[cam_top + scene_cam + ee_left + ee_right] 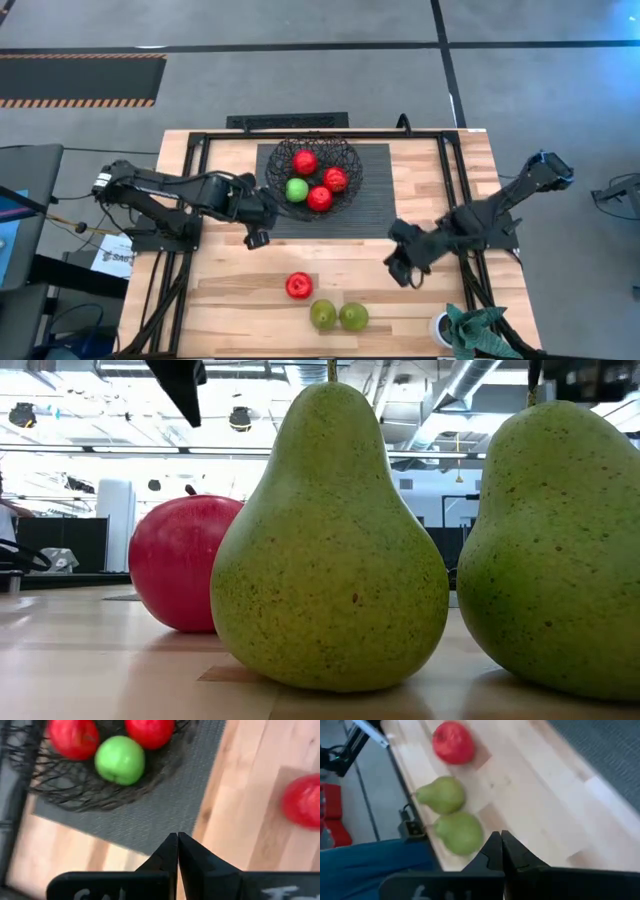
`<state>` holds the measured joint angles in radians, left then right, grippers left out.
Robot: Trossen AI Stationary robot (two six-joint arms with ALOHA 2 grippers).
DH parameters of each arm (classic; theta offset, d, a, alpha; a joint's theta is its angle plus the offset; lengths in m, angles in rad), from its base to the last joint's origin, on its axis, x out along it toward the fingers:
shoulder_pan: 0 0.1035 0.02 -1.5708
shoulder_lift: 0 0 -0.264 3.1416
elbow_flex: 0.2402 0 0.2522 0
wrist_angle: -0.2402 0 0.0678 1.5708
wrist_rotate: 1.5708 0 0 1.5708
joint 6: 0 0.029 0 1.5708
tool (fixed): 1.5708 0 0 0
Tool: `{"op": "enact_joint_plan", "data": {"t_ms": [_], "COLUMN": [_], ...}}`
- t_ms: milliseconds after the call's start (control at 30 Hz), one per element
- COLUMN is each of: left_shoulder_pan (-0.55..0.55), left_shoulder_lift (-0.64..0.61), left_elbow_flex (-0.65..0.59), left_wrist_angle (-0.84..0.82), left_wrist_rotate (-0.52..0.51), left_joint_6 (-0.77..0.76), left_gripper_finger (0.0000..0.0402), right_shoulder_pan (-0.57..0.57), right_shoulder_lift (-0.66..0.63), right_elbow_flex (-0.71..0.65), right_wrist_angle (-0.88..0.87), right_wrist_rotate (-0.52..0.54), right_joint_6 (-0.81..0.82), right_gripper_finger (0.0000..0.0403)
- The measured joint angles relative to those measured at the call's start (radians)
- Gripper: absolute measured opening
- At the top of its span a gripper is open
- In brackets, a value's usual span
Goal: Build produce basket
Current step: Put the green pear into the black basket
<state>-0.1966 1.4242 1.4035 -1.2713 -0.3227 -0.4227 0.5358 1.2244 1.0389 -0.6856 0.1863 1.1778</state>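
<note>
The basket (312, 172) sits on a dark mat (375, 190) at the far middle of the wooden surface (440, 190), holding three red fruits and one green apple (297, 189). A fourth red apple (298, 285) and two yellow-green pears (323, 315) lie apart near the front edge. The left pincer (256, 238) hangs closed and empty just left of the basket's near side. The right pincer (400, 272) hovers closed and empty, right of the loose fruit.
</note>
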Motion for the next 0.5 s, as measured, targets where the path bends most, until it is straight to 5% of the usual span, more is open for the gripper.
{"op": "enact_joint_plan", "data": {"t_ms": [333, 500], "left_shoulder_pan": [-0.021, -0.021], "left_shoulder_lift": [0.0, 0.0], "left_elbow_flex": [-0.041, -0.041], "left_wrist_angle": [0.129, 0.147], "left_wrist_rotate": [0.0, -0.006], "left_joint_6": [-0.044, -0.056], "left_gripper_finger": [0.0, 0.0], "right_shoulder_pan": [0.065, -0.009], "right_shoulder_lift": [0.086, 0.127], "right_elbow_flex": [0.0, 0.0], "right_wrist_angle": [0.064, 0.141], "right_wrist_rotate": [0.016, -0.104], "right_joint_6": [0.021, 0.012], "right_gripper_finger": [0.0008, 0.0027]}}
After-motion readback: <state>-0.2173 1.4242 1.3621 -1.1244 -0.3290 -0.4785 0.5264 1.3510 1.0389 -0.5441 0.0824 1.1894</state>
